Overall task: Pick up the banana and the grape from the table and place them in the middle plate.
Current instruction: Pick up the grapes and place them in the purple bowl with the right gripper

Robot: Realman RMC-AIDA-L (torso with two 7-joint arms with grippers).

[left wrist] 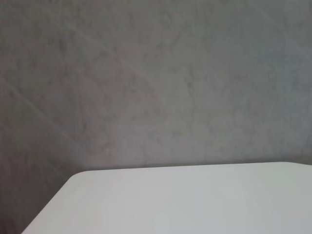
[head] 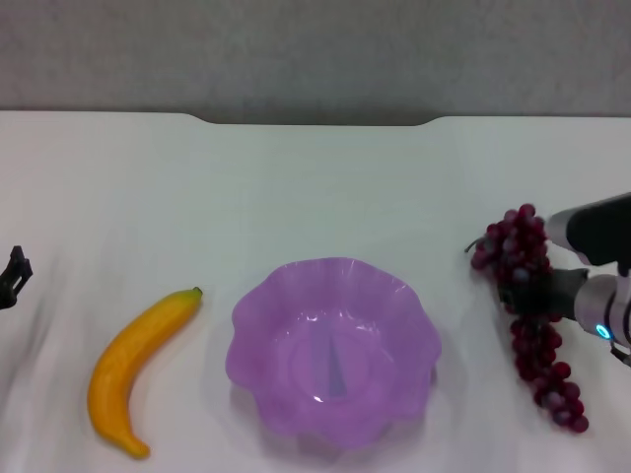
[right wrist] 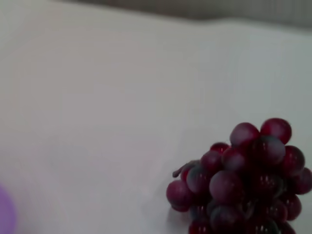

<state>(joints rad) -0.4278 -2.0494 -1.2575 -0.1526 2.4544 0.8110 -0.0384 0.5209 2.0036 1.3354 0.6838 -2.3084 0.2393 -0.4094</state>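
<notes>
The right gripper holds the middle of the grape above the desk right of the plate, jaws' opening hidden; banana lies left, left gripper at the edge.

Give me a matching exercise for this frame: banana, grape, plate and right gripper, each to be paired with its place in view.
Things:
1. banana
2. grape
3. plate
4. right gripper

Places:
A. middle of the table, empty
B. right side, holding the grape bunch
C. left of the plate, untouched
D. right of the plate, held in the gripper

Pairs: 1-C, 2-D, 3-A, 4-B
</notes>
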